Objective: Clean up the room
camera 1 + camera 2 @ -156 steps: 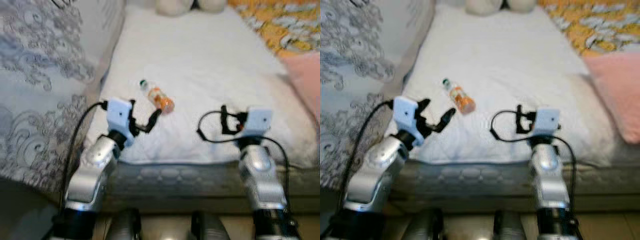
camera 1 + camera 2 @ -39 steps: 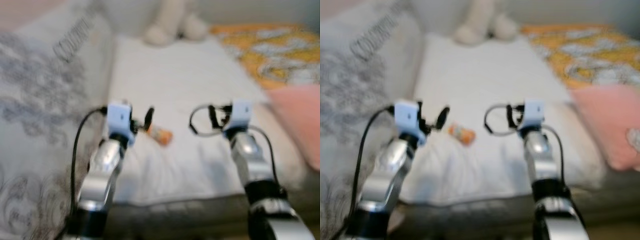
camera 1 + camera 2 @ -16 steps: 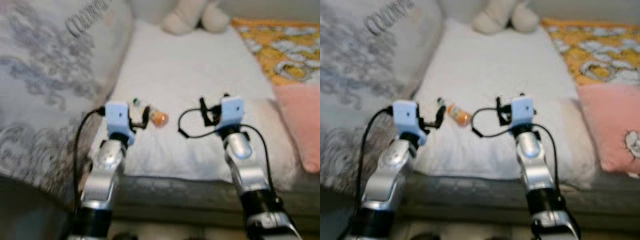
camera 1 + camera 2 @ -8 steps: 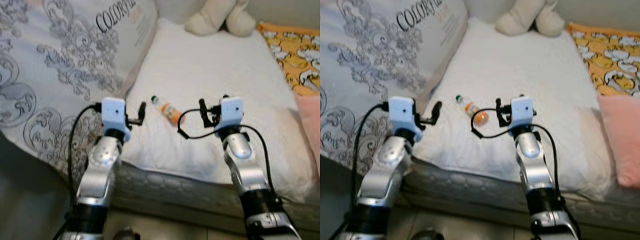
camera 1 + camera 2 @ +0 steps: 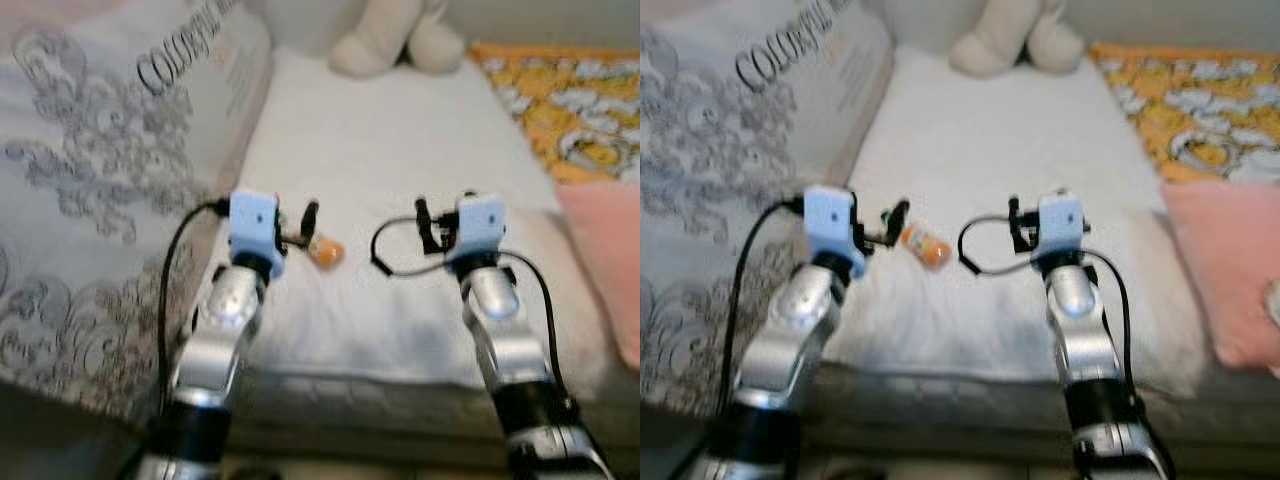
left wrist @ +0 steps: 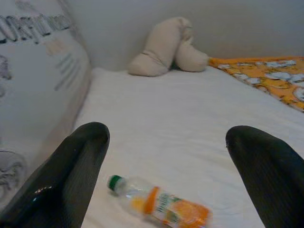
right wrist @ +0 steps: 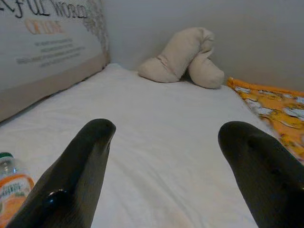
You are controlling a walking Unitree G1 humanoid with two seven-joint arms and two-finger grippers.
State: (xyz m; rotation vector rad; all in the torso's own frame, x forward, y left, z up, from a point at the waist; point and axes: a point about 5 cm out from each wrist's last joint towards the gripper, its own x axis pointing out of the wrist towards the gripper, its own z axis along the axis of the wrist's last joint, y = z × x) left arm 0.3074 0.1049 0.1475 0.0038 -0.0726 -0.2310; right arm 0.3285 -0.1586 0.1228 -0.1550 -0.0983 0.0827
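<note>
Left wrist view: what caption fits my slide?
Open left gripper hovering over a bottle lying on the white bed.

Head stereo pair looked down from above the bed (image 5: 400, 130), both arms in shot. Each wrist cam sat low over the mattress, looking along its spread fingers (image 6: 71, 171) toward the plush toy (image 7: 183, 57); both caught the bottle (image 6: 159, 204) beside those fingers.

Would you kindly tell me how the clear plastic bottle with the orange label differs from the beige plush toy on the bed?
The clear plastic bottle is small and lies on its side near the left gripper; the beige plush toy is much larger and sits at the far end by the wall. Both rest on the white bedsheet.
</note>
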